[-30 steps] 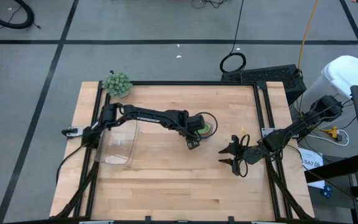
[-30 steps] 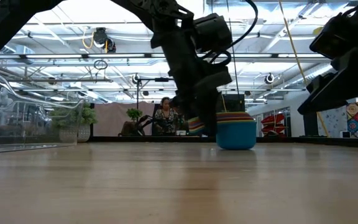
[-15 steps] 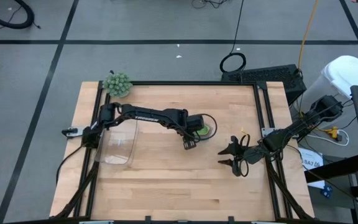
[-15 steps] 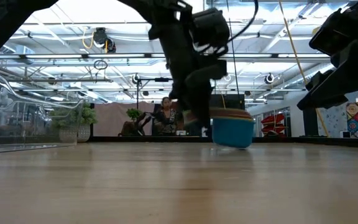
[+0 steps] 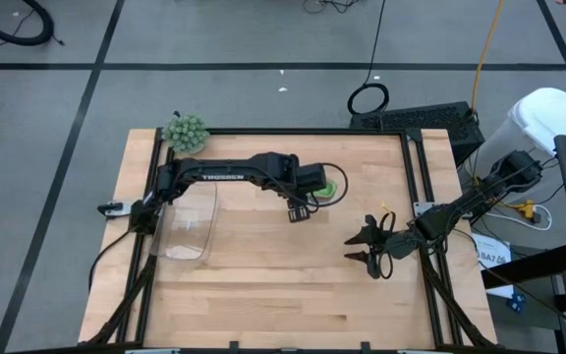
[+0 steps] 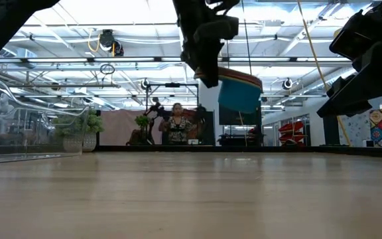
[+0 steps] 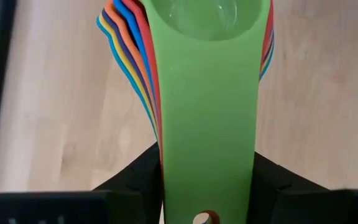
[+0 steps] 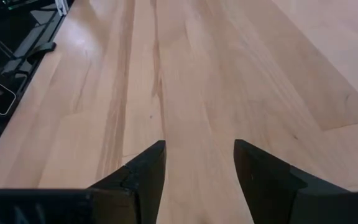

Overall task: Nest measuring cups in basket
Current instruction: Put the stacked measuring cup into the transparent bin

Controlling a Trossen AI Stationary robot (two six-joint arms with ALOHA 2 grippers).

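Observation:
The measuring cups (image 5: 327,187) sit nested in one stack with the green one on top. In the low view the stack (image 6: 239,87) hangs in the air, tilted. My left gripper (image 5: 309,200) is over the table's middle, shut on the stack's handles. In the left wrist view the green handle (image 7: 207,112) fills the middle, with orange, blue and red edges fanned beside it. The clear basket (image 5: 191,244) lies on the table's left part, apart from the cups. My right gripper (image 5: 366,248) hovers open near the table's right side, touching nothing. My left gripper pinches the bundled flat handles (image 7: 166,155) between its two fingers (image 7: 135,183), one finger on each side edge of the bundle. The fingers point down across the handles, and the bowls point away from the wrist. The stack is lifted clear of the table and tilted.
A fuzzy green ball (image 5: 185,131) sits at the far left corner of the table. A black frame (image 5: 416,167) borders the wooden top. Bare wood lies along the near side (image 5: 283,295). A person (image 6: 178,126) shows in the room beyond the table.
My left gripper has risen and shifted a little toward the far edge, carrying the nested stack with it. The stack stood on the table a second ago; it is now lifted clear and tipped. My right arm has kept still.

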